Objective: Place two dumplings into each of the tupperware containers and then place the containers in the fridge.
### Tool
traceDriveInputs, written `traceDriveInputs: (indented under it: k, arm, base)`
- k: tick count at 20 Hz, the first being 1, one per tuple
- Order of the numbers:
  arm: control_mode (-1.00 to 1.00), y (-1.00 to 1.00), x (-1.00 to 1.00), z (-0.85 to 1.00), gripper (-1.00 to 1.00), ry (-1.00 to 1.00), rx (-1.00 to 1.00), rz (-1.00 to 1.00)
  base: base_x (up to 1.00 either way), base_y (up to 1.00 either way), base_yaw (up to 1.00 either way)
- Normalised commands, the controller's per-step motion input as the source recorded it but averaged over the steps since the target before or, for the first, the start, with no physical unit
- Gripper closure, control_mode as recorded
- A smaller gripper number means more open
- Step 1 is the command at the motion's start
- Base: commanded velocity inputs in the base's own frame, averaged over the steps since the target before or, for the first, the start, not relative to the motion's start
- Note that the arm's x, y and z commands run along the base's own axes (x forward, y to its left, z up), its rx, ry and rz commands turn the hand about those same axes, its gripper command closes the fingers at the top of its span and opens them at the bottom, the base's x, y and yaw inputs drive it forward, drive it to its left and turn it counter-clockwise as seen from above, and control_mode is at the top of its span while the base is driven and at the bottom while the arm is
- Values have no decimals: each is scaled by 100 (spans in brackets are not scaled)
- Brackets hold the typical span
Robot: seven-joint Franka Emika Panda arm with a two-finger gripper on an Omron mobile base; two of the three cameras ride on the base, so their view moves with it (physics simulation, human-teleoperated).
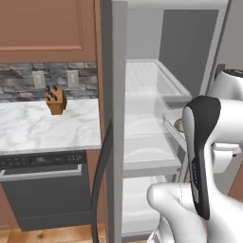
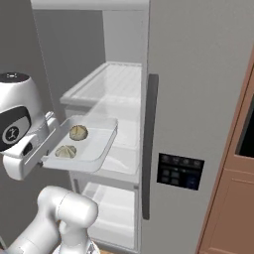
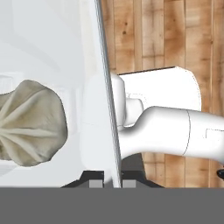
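We've got the gripper (image 3: 108, 183) pinched on the rim of a container (image 2: 99, 149) with two dumplings (image 2: 78, 132), held at the open fridge (image 2: 198, 99). Next: slide it onto a shelf (image 2: 126, 141).

The fridge (image 1: 142, 118) stands open beside a marble counter (image 1: 47, 126) bearing a knife block (image 1: 56, 101).

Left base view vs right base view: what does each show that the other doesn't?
Left base view: marble counter, knife block, dark dishwasher.
Right base view: black dispenser panel and both dumplings in the tupperware container.
Both: the open fridge with its white shelves, and the container held level before them.
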Motion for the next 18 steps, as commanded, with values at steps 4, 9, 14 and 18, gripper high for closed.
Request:
traceDriveInputs:
  k: [4,9,14,18]
  arm:
    - [100,0,0,0,100,0,0,0]
    - [100,0,0,0,100,0,0,0]
    - [100,0,0,0,100,0,0,0]
    - [100,0,0,0,100,0,0,0]
  base:
    - [58,7,0]
    - [68,0,0]
    - [51,0,0]
    - [42,0,0]
